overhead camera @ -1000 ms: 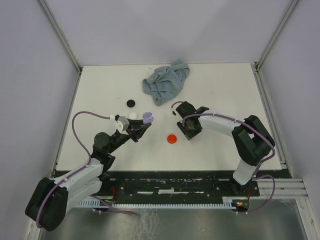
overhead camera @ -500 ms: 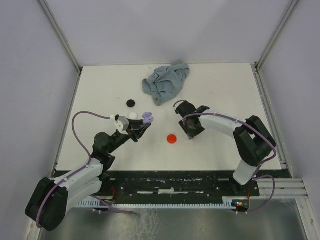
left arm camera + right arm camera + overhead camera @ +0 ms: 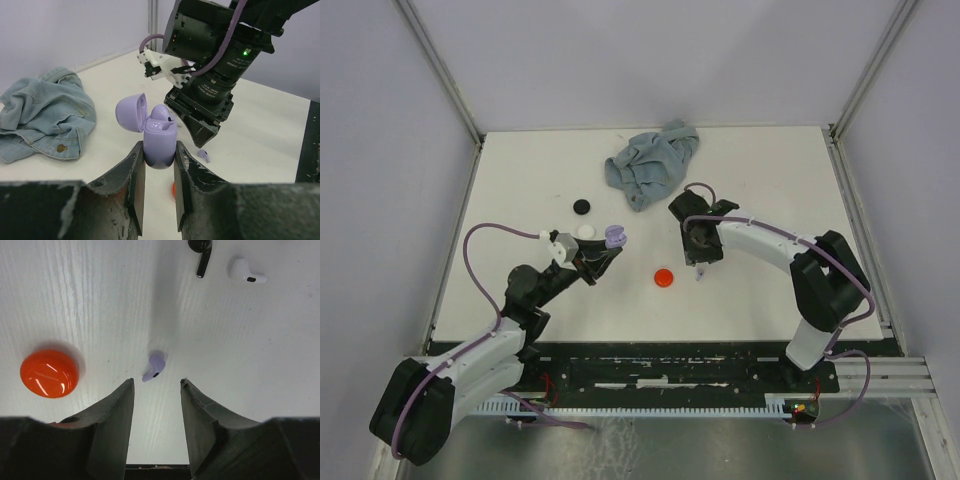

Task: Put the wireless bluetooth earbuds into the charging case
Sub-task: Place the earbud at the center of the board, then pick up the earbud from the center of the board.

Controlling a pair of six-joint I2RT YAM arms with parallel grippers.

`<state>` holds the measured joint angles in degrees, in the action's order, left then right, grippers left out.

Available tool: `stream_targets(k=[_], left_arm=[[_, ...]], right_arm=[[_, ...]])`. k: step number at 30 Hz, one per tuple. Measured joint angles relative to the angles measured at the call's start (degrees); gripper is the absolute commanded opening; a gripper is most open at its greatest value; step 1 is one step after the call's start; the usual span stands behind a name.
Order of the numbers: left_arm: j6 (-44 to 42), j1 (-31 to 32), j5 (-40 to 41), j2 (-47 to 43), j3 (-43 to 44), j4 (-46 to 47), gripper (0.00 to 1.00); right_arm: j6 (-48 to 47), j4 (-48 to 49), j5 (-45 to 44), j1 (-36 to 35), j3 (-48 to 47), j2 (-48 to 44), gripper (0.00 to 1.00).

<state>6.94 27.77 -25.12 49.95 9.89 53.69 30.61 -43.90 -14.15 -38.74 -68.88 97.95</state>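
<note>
Lilac earbud [image 3: 154,367] lying loose on the counter [image 3: 250,340], right below my right jaws. They're apart with nothing in them, and the bud sits in line with the gap, just ahead of the tips, untouched. Orange-red disc [image 3: 49,373] off to one side of those jaws; a black earbud [image 3: 201,255] and a white earbud [image 3: 247,271] lie farther ahead, well apart from the lilac one.

Over on the other side, my left jaws are clamped on the lilac charging case [image 3: 159,142], upright, lid flipped back, held up off the counter. One bud looks seated in it already, though I can't be sure.

So I reckon this is the pick-up step. Next call: drop straight down, straddle the bud, close gently because it's tiny, curved and could squirt out, then carry it across to the open case.
</note>
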Motion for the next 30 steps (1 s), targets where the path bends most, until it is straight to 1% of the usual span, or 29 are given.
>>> stream_targets(k=[6,10,19,25,27,30], left_arm=[[0.0,0.0,0.0,-0.3,0.0,-0.2,0.03],[0.0,0.0,0.0,-0.3,0.0,-0.2,0.03],[0.0,0.0,0.0,-0.3,-0.3,-0.2,0.03],[0.0,0.0,0.0,-0.3,-0.7,-0.3,0.03],[0.0,0.0,0.0,-0.2,-0.7,-0.2,0.03],[0.0,0.0,-0.1,-0.1,-0.7,-0.2,0.03]], right_arm=[[7.4,-2.1,-1.5,0.0,-2.6,3.9,0.49],[9.9,-2.4,-1.7,0.0,-3.0,6.1,0.46],[12.1,-1.7,-1.6,0.0,-2.9,8.9,0.40],[12.7,-0.9,-1.2,0.2,-1.3,9.2,0.38],[12.9,-0.7,-1.1,0.3,-1.1,9.2,0.36],[13.1,0.0,-0.8,0.4,-0.6,8.8,0.30]])
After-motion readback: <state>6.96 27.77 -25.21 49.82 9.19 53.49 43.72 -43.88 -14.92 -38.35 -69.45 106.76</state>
